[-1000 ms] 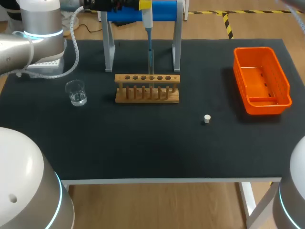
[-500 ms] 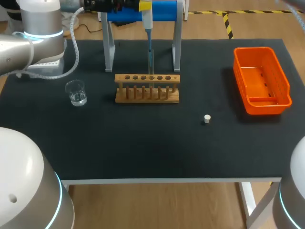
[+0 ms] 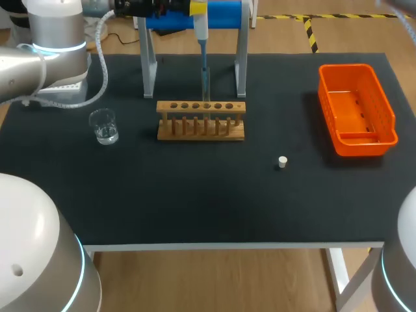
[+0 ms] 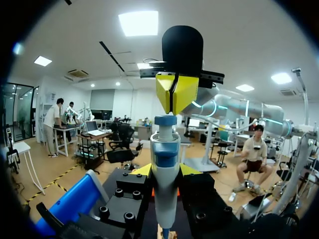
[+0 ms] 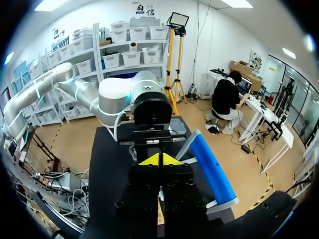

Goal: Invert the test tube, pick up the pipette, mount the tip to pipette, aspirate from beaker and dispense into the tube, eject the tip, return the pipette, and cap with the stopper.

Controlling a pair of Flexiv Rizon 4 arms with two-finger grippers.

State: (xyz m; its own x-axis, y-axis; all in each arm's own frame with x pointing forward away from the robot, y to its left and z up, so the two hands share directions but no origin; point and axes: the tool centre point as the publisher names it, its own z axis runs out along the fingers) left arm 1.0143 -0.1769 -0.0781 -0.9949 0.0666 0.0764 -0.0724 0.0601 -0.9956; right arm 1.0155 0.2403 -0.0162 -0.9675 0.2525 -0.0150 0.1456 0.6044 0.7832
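A white and blue pipette (image 3: 201,29) hangs upright over the wooden rack (image 3: 201,121), with my left gripper (image 3: 197,6) shut on its body at the table's far edge. Its tip (image 3: 205,75) points down into a glass test tube (image 3: 207,97) standing in the rack. In the left wrist view the pipette (image 4: 165,189) sits between my left gripper's (image 4: 165,172) yellow tips. Right over its blue button is my right gripper (image 4: 173,94), shut with nothing in it. The right wrist view has my right gripper (image 5: 159,160) shut, facing the left arm's wrist (image 5: 149,112).
A glass beaker (image 3: 104,126) with some water stands left of the rack. A small white stopper (image 3: 282,162) lies right of centre. An orange bin (image 3: 356,109) sits at the far right. The blue pipette stand (image 3: 224,13) on grey legs is behind the rack.
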